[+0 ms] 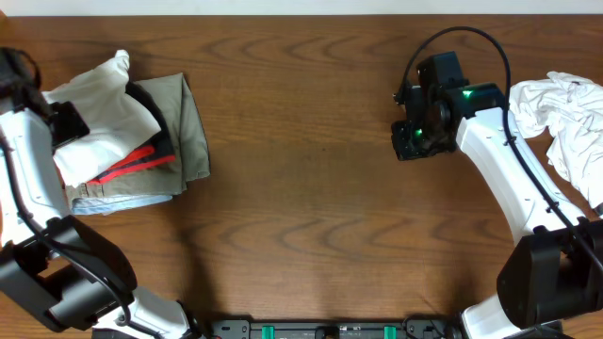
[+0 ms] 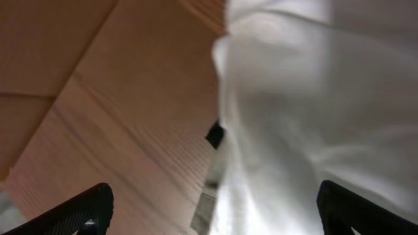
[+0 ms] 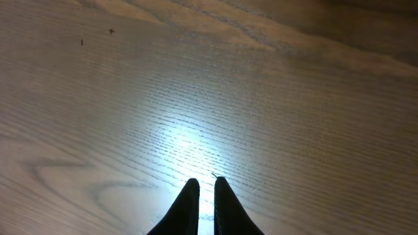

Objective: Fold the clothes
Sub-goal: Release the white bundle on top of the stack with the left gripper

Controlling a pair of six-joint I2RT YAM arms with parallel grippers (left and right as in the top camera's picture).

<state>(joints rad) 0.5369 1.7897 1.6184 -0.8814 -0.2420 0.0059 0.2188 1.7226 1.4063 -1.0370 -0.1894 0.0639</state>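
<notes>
Overhead view: a stack of clothes (image 1: pixel 141 132) sits at the left end of the table (image 1: pixel 311 188). A khaki piece (image 1: pixel 193 132), a black piece (image 1: pixel 155 118) and a red-trimmed piece (image 1: pixel 141 162) are layered, with a white garment (image 1: pixel 99 104) lying loosely on top, one corner sticking up.

Left wrist view: the left gripper (image 2: pixel 225 209) is released. Its jaws stand wide apart with nothing between them, and the white garment (image 2: pixel 313 98) fills the right half of the frame just below. Whether a fingertip touches the cloth cannot be told, as the frame is blurred.

Right wrist view: the right gripper (image 3: pixel 202 196) is clenched, fingers nearly together, empty, over bare wood. Overhead it hangs at centre-right, near a crumpled white heap (image 1: pixel 565 113) at the right edge.

Judgement: the step in hand is setting the white garment on the stack and letting go.

Notes for doing it well:
- Lift the left arm straight up, jaws kept wide, so no finger catches a fold and drags the top layer off.
- The top piece looks rumpled rather than flat. A light press or a tug at the raised corner would square it with the pieces under it.
- Avoid sideways motion near the stack, since the lower layers may slide.
- The right arm is well placed to reach next for the heap; it should open before descending.
</notes>
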